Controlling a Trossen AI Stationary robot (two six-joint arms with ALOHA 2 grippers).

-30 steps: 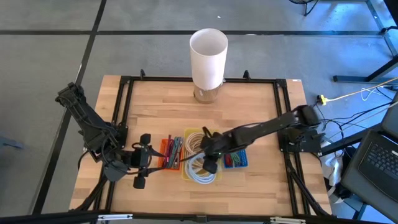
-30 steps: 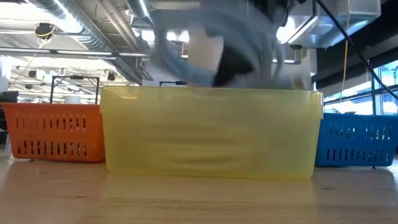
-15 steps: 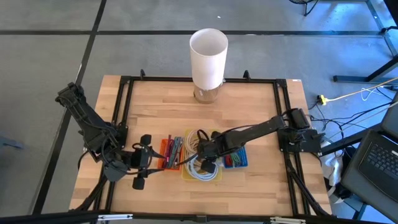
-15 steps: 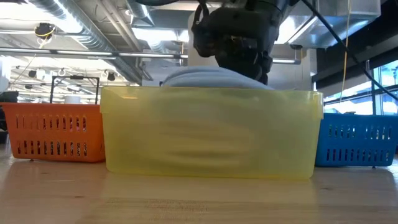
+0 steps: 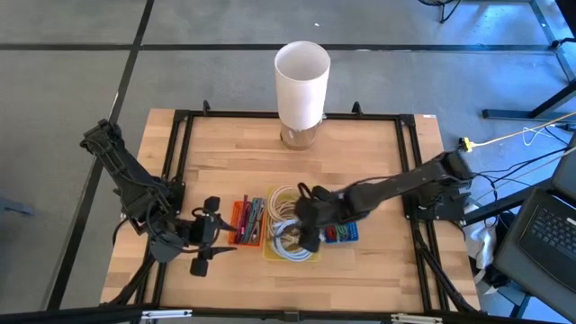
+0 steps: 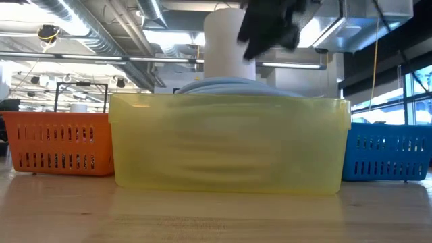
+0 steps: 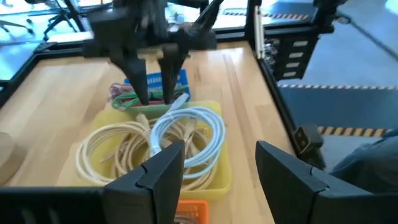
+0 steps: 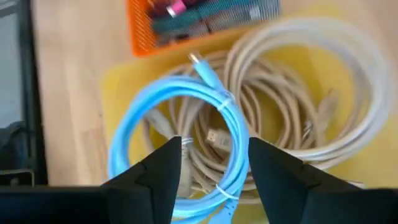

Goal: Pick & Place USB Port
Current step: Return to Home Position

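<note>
Cables [image 5: 286,245] fill three bins set side by side on the desk [image 5: 342,153]. A tall white tube [image 5: 301,81] stands upright at the far edge, well apart from them.

The yellow bin [image 6: 229,145] is the middle and largest one. It holds coiled cream cables [image 8: 370,106] with a pale blue cable [image 8: 121,152] looped on top. The orange bin [image 6: 61,143] stands just beside it on the left arm's side, holding a mixed bundle of green, red and grey leads. The blue bin [image 6: 386,152] is on the other side, with red and green leads inside.

The right gripper [image 5: 306,229] hangs over the yellow bin, its fingers spread and empty, clear of the coils. The left gripper [image 5: 207,236] is over bare desk beside the orange bin, also spread wide with nothing in it.

From above and from the wrists the contents are plain. The low view shows only the bin walls, a blue hump above the yellow rim, the tube behind, and the right gripper as a dark blur overhead.
</note>
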